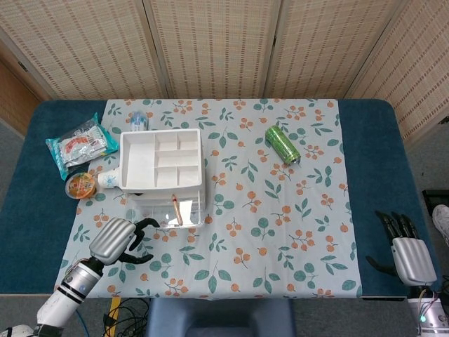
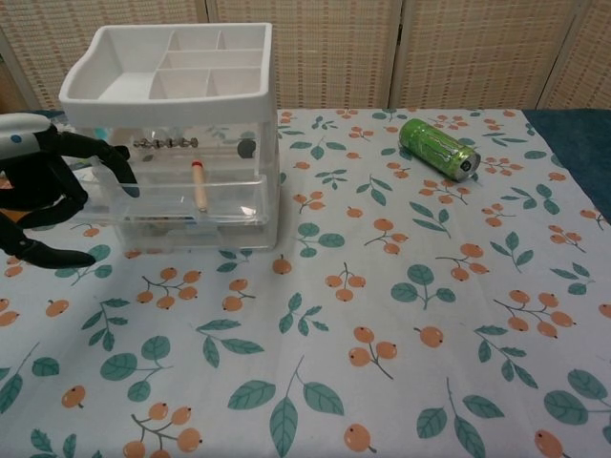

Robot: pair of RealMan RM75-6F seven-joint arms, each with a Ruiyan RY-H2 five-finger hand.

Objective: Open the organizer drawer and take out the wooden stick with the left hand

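Note:
The organizer point(image 1: 161, 167) has a white divided top tray over clear drawers; it also fills the upper left of the chest view point(image 2: 172, 76). Its top drawer point(image 1: 158, 216) is pulled out toward me. The wooden stick point(image 1: 175, 209) lies lengthwise inside that drawer, plain to see through the clear front point(image 2: 199, 184). My left hand point(image 1: 116, 239) sits at the drawer's front left corner with curled fingers point(image 2: 107, 153) against the drawer front and the thumb apart below; nothing lies in the palm. My right hand point(image 1: 410, 256) hovers open and empty above the table's near right corner.
A green can point(image 1: 282, 144) lies on its side right of the organizer. Left of the organizer are a snack packet point(image 1: 79, 144), a small round tub point(image 1: 81, 185) and a white cup point(image 1: 107, 180); a bottle point(image 1: 138, 119) stands behind it.

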